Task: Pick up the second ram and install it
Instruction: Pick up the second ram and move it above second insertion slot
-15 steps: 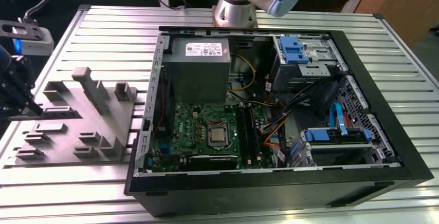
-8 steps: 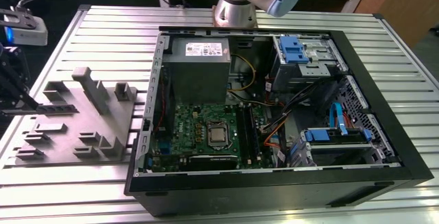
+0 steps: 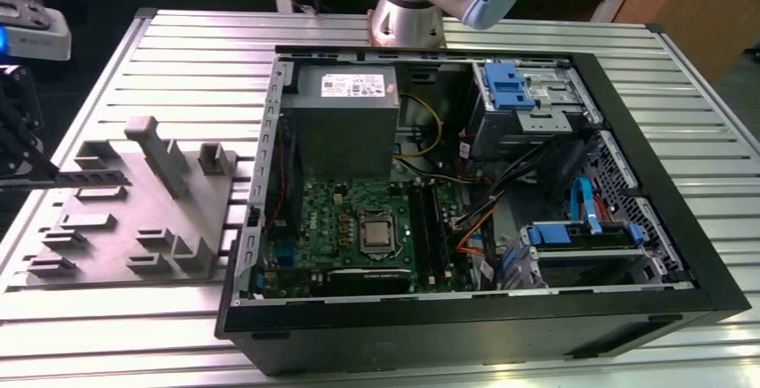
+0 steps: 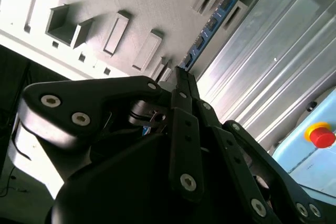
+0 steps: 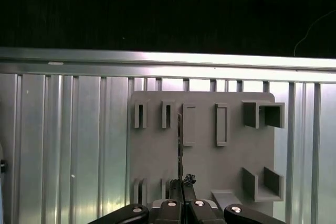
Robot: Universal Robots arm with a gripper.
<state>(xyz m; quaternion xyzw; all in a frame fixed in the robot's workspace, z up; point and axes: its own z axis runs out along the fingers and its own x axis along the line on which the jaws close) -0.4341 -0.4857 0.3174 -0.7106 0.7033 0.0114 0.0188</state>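
**Status: tool (image 4: 182, 74) pinching second ram (image 4: 212, 22) at grey tray (image 4: 147, 1)**

In the second wrist view the tool's fingers are closed on one end of the second ram, a blue stick with black chips. The stick is held in the air above the grey tray, clear of the slotted posts. The tray lies on the ribbed metal surface (image 4: 273, 40). In the exterior view, the open computer case (image 3: 475, 335) stands just beside the tray, on the exterior view's right.
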